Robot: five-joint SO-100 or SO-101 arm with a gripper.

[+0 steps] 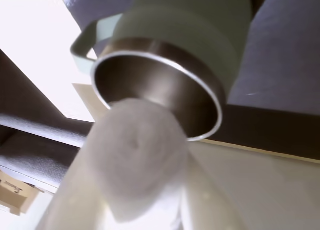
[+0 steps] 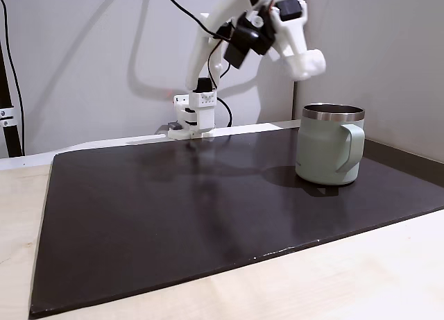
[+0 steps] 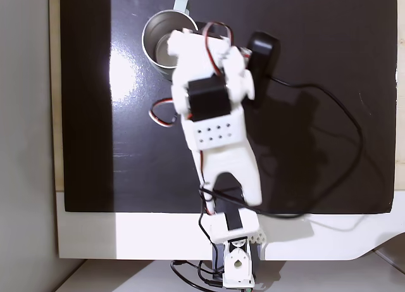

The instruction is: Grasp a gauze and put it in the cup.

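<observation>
In the wrist view the gauze (image 1: 132,150), a soft white roll seen end-on, is clamped between my two white fingers, so my gripper (image 1: 145,155) is shut on it. Just beyond it gapes the steel-rimmed mouth of the sage-green cup (image 1: 200,35), its handle pointing up-left. In a fixed view from the side, the gripper (image 2: 312,62) hangs in the air above and slightly left of the cup (image 2: 329,150), clear of the rim. From above, the gripper (image 3: 176,44) overlaps the cup's rim (image 3: 150,26); the arm hides the gauze there.
The cup stands upright on a black mat (image 2: 173,216) laid on a pale wooden table (image 2: 361,271). The arm's base (image 2: 196,115) sits at the mat's far edge, with cables (image 3: 345,140) trailing across the mat beside it.
</observation>
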